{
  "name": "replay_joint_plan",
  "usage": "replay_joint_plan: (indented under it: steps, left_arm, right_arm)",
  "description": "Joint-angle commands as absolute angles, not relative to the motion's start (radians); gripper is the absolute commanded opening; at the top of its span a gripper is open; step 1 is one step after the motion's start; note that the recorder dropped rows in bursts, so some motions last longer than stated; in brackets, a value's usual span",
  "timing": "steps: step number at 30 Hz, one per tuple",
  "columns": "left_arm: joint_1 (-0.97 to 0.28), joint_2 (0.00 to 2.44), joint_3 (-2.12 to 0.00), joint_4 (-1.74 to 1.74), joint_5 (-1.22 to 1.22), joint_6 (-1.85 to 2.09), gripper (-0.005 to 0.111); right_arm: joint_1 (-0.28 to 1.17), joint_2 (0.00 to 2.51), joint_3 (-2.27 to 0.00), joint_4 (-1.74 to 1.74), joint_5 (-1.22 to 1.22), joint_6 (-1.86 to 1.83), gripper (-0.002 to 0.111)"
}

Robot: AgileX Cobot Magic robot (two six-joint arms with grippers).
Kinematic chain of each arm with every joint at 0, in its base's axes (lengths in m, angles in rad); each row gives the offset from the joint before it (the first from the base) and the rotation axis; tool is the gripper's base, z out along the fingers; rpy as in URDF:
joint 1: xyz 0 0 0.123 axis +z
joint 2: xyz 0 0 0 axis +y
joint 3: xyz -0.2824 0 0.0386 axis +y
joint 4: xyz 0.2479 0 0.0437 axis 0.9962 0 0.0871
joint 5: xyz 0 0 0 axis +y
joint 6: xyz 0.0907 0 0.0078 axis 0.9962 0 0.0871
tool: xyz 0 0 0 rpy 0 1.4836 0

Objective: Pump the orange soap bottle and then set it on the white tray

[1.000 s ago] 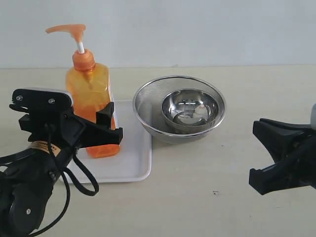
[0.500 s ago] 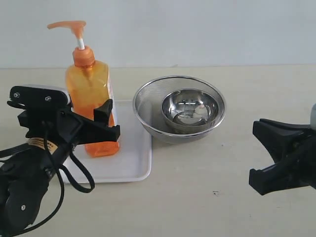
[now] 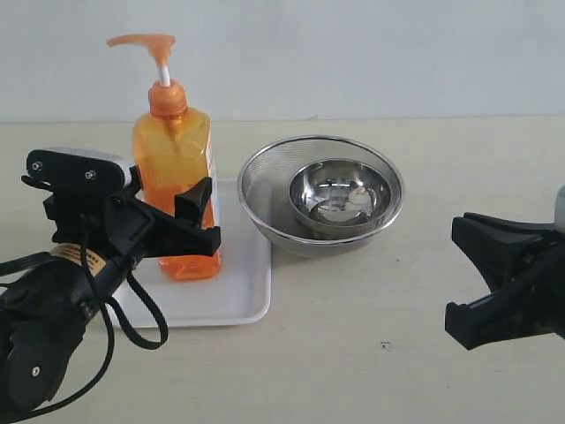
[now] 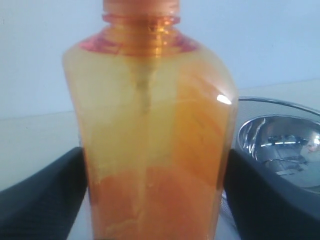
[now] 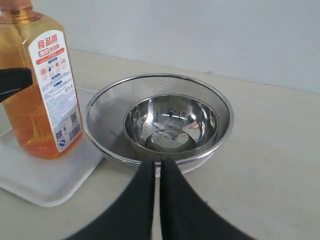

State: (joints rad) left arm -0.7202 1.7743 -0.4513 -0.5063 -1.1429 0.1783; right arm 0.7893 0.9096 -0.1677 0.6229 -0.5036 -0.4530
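left pincer [image 3: 199, 225] gripped the upright orange soap bottle [image 3: 174, 177] from frame left, long axis vertical, base on the white tray [image 3: 243, 291]; right pincer [image 5: 160, 163] closed, empty, farther off.

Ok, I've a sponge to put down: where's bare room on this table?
Bare table lies in front, between the white tray and the right pincer, and right of the mesh strainer. The tray's right strip is free. Crowded: the tray's left, where the left pincer grips the orange soap bottle.
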Motion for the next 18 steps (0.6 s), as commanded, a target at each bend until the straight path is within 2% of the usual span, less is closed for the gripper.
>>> replay_joint_plan:
  steps: [1,9,18]
  left_arm:
    - [-0.708,1.768,-0.454,-0.512,-1.177,0.182,0.005]
    - [-0.708,1.768,-0.454,-0.653,-1.177,0.180,0.005]
    - [-0.708,1.768,-0.454,-0.531,-1.177,0.180,0.005]
  right_arm:
    - [0.787,0.904,-0.162,0.622,-0.505,-0.454,0.000]
    - [0.787,0.904,-0.162,0.622,-0.503,-0.454,0.000]
    - [0.787,0.904,-0.162,0.622,-0.505,-0.454,0.000]
